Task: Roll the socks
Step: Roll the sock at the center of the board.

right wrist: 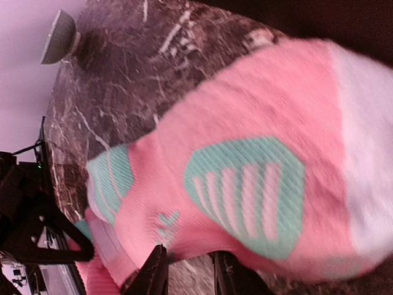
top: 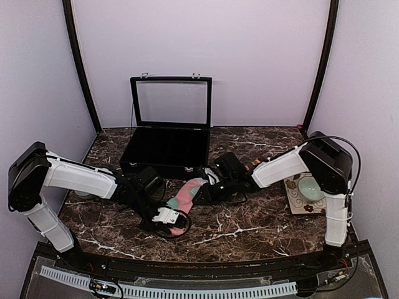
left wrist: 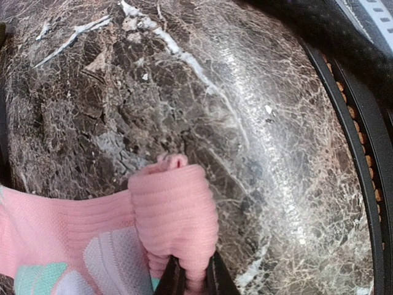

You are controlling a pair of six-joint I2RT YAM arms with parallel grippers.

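A pink sock [top: 186, 198] with mint-teal patches lies on the marble table between the two arms. Its cuff end [left wrist: 175, 212] is folded into a thick roll, and my left gripper [left wrist: 193, 273] is shut on that roll from above. In the top view the left gripper [top: 176, 219] sits at the sock's near end. My right gripper [top: 209, 187] is at the far end of the sock. In the right wrist view the pink sock [right wrist: 245, 153] fills the frame. The right gripper [right wrist: 189, 265] has its jaws slightly apart at the sock's lower edge, with bare marble showing between them.
An open black case [top: 167, 149] with a clear lid stands at the back centre. A patterned mat with a pale dish [top: 308, 190] lies at the right. A grey-green bowl [right wrist: 60, 35] sits near the table's left side. The table's black front rim [left wrist: 362, 184] is close to the left gripper.
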